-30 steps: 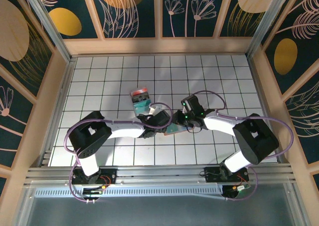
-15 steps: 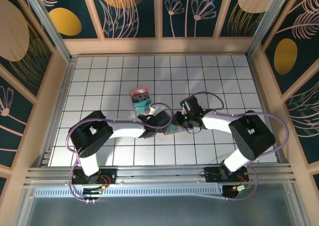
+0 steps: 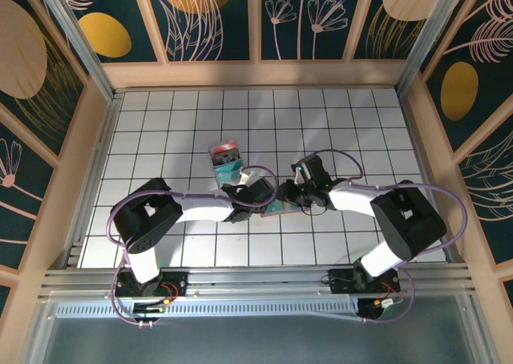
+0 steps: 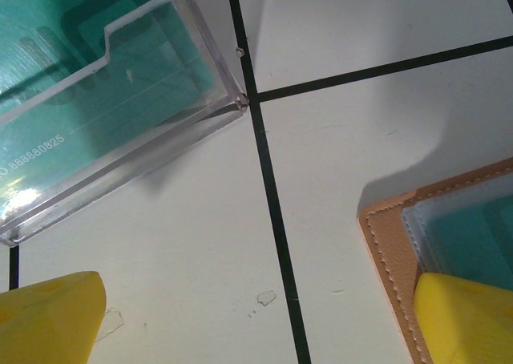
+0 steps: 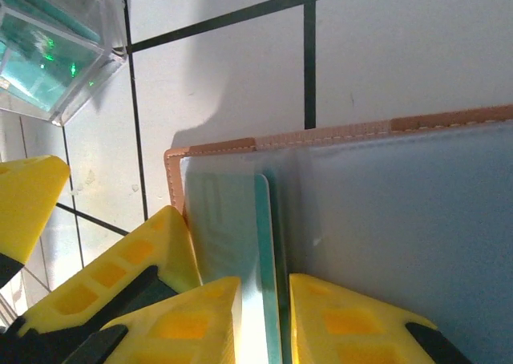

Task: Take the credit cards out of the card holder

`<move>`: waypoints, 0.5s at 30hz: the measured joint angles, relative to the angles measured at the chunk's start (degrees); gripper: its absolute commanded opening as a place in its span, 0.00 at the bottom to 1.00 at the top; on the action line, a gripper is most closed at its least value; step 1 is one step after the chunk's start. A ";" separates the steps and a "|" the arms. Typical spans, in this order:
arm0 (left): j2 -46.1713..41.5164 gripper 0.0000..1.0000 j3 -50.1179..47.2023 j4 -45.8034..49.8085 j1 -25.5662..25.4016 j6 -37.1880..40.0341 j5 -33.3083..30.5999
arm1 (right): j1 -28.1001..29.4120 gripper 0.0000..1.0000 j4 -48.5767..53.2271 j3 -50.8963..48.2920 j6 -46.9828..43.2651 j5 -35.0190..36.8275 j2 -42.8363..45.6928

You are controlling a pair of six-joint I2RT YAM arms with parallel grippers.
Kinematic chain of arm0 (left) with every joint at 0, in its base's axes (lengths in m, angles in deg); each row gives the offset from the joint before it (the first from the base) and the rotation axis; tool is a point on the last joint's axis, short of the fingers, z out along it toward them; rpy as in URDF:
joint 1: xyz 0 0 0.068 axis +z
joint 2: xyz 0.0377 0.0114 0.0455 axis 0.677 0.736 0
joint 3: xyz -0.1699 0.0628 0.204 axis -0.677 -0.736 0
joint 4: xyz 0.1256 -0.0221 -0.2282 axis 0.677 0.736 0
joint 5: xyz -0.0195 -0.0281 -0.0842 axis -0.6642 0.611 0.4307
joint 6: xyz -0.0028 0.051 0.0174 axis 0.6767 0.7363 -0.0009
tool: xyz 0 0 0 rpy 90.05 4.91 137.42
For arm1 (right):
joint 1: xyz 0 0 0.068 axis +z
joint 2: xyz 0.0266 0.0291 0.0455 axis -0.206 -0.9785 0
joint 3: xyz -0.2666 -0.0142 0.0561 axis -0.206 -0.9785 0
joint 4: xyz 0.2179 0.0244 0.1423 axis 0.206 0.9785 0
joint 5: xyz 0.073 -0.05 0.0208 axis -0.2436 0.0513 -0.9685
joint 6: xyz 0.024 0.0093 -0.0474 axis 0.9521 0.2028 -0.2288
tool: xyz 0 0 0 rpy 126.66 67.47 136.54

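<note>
The card holder (image 5: 401,220) lies flat, its tan edge crosswise in the right wrist view; the teal credit card (image 5: 267,244) runs perpendicular, between the fingers of the narrow right gripper (image 5: 264,284); the left gripper (image 4: 256,300) gapes wide

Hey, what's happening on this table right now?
A card holder lies open on the table. The left end effector stands open, one finger resting on the holder's corner. The right end effector is closing on the edge of a teal card that is still in its pocket, not yet pulled out.
</note>
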 measured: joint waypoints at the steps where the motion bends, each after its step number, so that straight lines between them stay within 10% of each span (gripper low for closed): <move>1: 0.00 0.99 0.00 0.02 0.00 0.00 0.00 | -0.04 0.22 -0.15 -0.15 0.17 -0.13 0.09; 15: 0.04 0.99 0.00 0.00 0.04 -0.09 0.00 | -1.07 0.22 -3.21 -2.27 2.32 -2.67 1.01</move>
